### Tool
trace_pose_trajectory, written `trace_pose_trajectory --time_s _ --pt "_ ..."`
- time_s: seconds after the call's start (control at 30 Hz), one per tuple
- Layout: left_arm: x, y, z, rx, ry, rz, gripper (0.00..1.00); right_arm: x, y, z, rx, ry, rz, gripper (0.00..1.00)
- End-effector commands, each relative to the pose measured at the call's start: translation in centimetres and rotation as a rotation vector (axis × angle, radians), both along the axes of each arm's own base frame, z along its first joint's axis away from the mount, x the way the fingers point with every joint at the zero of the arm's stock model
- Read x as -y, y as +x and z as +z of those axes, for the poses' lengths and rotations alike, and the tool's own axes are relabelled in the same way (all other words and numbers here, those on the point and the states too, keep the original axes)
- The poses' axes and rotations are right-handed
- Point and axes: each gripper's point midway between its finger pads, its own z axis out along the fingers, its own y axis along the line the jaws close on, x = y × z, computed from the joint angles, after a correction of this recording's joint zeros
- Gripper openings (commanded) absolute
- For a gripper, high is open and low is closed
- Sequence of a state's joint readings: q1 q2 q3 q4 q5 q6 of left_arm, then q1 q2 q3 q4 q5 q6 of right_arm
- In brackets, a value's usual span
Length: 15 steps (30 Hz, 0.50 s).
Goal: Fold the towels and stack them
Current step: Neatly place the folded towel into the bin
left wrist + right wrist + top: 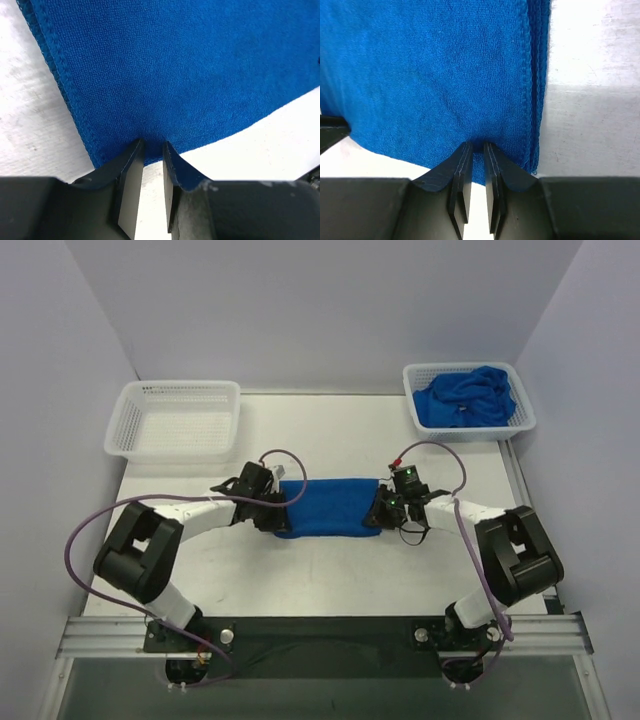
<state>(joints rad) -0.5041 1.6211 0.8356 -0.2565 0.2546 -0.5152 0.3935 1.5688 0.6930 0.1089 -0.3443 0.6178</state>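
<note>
A royal-blue towel (325,507) lies folded into a long strip across the middle of the table. My left gripper (283,512) is at its left end and my right gripper (375,510) at its right end. In the left wrist view the towel (175,75) fills the frame, and the gripper (152,145) is pinching its near edge beside the stitched end. In the right wrist view the gripper (478,145) is closed on the near edge of the towel (435,75), next to its layered end. More towels (468,398) lie crumpled in the basket at the back right.
A white mesh basket (120,430) with nothing in it stands at the back left. A second white mesh basket (522,422) at the back right holds the crumpled towels. Grey walls close in the table on three sides. Cables loop up from both wrists.
</note>
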Motion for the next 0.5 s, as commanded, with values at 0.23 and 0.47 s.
trace_pose_trajectory --time_s 0.23,0.47 --pt "0.1 -4.5 -2.3 -0.056 -0.025 0.044 0.36 7.1 -2.4 -4.2 -0.07 -0.109 -0.165 0.2" --pt "2.0 -6.2 0.0 -0.007 -0.074 0.056 0.55 9.6 -2.6 -1.4 -0.041 -0.23 -0.145 0.28"
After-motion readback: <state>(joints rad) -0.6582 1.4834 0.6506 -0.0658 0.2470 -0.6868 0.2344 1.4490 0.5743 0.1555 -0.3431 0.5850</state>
